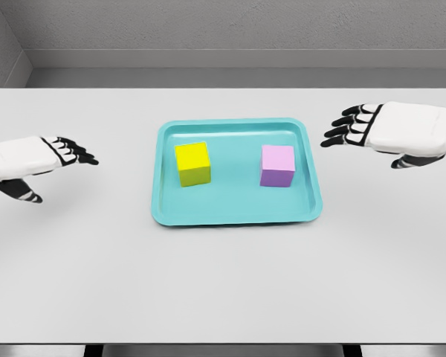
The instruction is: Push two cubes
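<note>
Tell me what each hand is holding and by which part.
Nothing is held. The left hand and right hand hover open beside the teal tray, touching neither the yellow cube nor the purple cube.

Item 1: table [223,282], pale grey-white top, matte, running under both the left hand [37,160] and the right hand [401,130] and on past them to either picture edge.
Item 2: back wall [230,22], grey, faintly mottled, far beyond both hands.
Item 3: lighter skirting band [245,58] at that wall's foot.
Item 4: floor strip [245,77], grey, between band and table's far edge.
Item 5: side wall [0,52], beyond the left hand (corner seam visible).
Light: soft, even, shadows faint.
</note>
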### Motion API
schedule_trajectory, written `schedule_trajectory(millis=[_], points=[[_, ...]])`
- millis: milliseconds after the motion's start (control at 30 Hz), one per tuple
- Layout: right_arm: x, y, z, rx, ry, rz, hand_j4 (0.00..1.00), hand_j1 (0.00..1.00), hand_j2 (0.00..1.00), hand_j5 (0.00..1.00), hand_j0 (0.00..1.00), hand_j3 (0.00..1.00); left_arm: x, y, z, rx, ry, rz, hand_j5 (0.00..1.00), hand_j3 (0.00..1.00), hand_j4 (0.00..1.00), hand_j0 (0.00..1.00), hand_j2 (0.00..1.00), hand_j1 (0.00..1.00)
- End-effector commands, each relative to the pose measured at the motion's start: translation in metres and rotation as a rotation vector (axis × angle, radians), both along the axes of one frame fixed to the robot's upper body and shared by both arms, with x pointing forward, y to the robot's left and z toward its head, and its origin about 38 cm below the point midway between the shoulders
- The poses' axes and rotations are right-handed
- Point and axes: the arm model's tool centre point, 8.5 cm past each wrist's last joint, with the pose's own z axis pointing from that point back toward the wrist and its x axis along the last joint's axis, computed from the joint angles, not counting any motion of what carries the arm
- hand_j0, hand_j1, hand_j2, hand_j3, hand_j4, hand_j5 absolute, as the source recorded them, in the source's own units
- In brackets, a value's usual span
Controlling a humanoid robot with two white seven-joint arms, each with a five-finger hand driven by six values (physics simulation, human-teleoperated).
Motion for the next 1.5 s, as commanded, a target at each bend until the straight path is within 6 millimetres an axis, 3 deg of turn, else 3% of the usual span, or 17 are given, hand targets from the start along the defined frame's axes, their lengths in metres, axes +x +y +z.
schedule_trajectory(millis=[0, 67, 100, 133, 233, 267, 400, 533, 600, 700, 867, 900, 933, 1033, 1133, 1333, 1467], points=[[0.0, 0.001, 0.0, 0.006, 0.0, 0.001, 1.0, 1.0, 1.0, 1.0, 1.0, 1.0, 0.003, -0.004, -0.011, -0.019, 0.029, 0.006, 1.0, 1.0, 1.0, 1.0, 1.0, 1.0], [0.0, 0.001, 0.001, 0.006, -0.001, 0.0, 1.0, 1.0, 1.0, 1.0, 1.0, 1.0, 0.003, -0.005, -0.013, -0.023, 0.032, 0.006, 1.0, 1.0, 1.0, 1.0, 1.0, 1.0], [0.0, 0.0, 0.002, 0.006, -0.003, -0.001, 1.0, 1.0, 1.0, 1.0, 1.0, 1.0, 0.007, -0.003, -0.008, -0.013, 0.021, 0.012, 0.77, 0.77, 0.77, 0.77, 0.77, 0.77], [0.0, 0.0, 0.002, 0.007, -0.002, 0.0, 1.0, 1.0, 1.0, 1.0, 1.0, 1.0, 0.011, 0.0, -0.005, 0.028, 0.021, 0.015, 0.44, 0.44, 0.44, 0.44, 0.44, 0.44], [0.0, -0.002, 0.007, 0.004, -0.011, -0.006, 1.0, 1.0, 1.0, 1.0, 1.0, 1.0, 0.03, 0.007, -0.017, 0.001, 0.056, 0.077, 0.06, 0.06, 0.06, 0.06, 0.06, 0.06], [0.004, -0.006, 0.008, 0.007, -0.013, -0.021, 1.0, 1.0, 1.0, 1.0, 1.0, 1.0, 0.038, -0.002, -0.024, -0.004, 0.071, 0.069, 0.02, 0.02, 0.02, 0.02, 0.02, 0.02], [0.008, -0.001, 0.004, 0.004, -0.018, -0.016, 1.0, 1.0, 1.0, 1.0, 1.0, 1.0, 0.052, -0.053, -0.034, -0.08, 0.072, -0.015, 0.01, 0.01, 0.01, 0.01, 0.01, 0.01], [0.014, -0.001, 0.016, 0.014, -0.047, -0.021, 1.0, 1.0, 1.0, 1.0, 1.0, 1.0, 0.058, -0.057, -0.022, -0.082, 0.045, -0.024, 0.0, 0.0, 0.0, 0.0, 0.0, 0.0], [0.022, 0.034, 0.014, 0.035, -0.051, 0.062, 1.0, 1.0, 1.0, 1.0, 1.0, 1.0, 0.059, -0.064, -0.023, -0.091, 0.043, -0.036, 0.0, 0.0, 0.0, 0.0, 0.0, 0.0], [0.027, 0.062, -0.006, -0.054, -0.064, 0.118, 1.0, 1.0, 1.0, 1.0, 1.0, 1.0, 0.062, -0.086, -0.026, -0.12, 0.041, -0.07, 0.0, 0.0, 0.0, 0.0, 0.0, 0.0], [0.029, 0.06, -0.006, -0.101, -0.089, 0.11, 1.0, 1.0, 1.0, 1.0, 1.0, 1.0, 0.064, -0.122, -0.042, -0.025, 0.033, -0.148, 0.0, 0.0, 0.0, 0.0, 0.0, 0.0], [0.03, 0.056, 0.0, -0.101, -0.101, 0.1, 0.58, 0.58, 0.58, 0.58, 0.58, 0.58, 0.067, -0.134, -0.045, 0.022, 0.027, -0.175, 0.0, 0.0, 0.0, 0.0, 0.0, 0.0], [0.03, 0.055, 0.003, -0.095, -0.105, 0.097, 0.42, 0.42, 0.42, 0.42, 0.42, 0.42, 0.068, -0.133, -0.044, 0.029, 0.023, -0.174, 0.0, 0.0, 0.0, 0.0, 0.0, 0.0], [0.03, 0.04, 0.017, -0.092, -0.133, 0.058, 0.22, 0.22, 0.22, 0.22, 0.22, 0.22, 0.07, -0.132, -0.045, 0.055, 0.016, -0.173, 0.0, 0.0, 0.0, 0.0, 0.0, 0.0], [0.029, 0.038, 0.009, -0.104, -0.113, 0.058, 0.0, 0.0, 0.0, 0.0, 0.0, 0.0, 0.073, -0.133, -0.042, 0.1, -0.009, -0.177, 0.0, 0.0, 0.0, 0.0, 0.0, 0.0], [0.028, 0.047, -0.021, -0.135, -0.036, 0.086, 0.0, 0.0, 0.0, 0.0, 0.0, 0.0, 0.089, -0.148, -0.04, 0.085, -0.016, -0.165, 0.0, 0.0, 0.0, 0.0, 0.0, 0.0], [0.032, 0.058, -0.037, -0.13, -0.001, 0.102, 0.0, 0.0, 0.0, 0.0, 0.0, 0.0, 0.098, -0.153, -0.056, 0.073, 0.026, -0.135, 0.0, 0.0, 0.0, 0.0, 0.0, 0.0]])
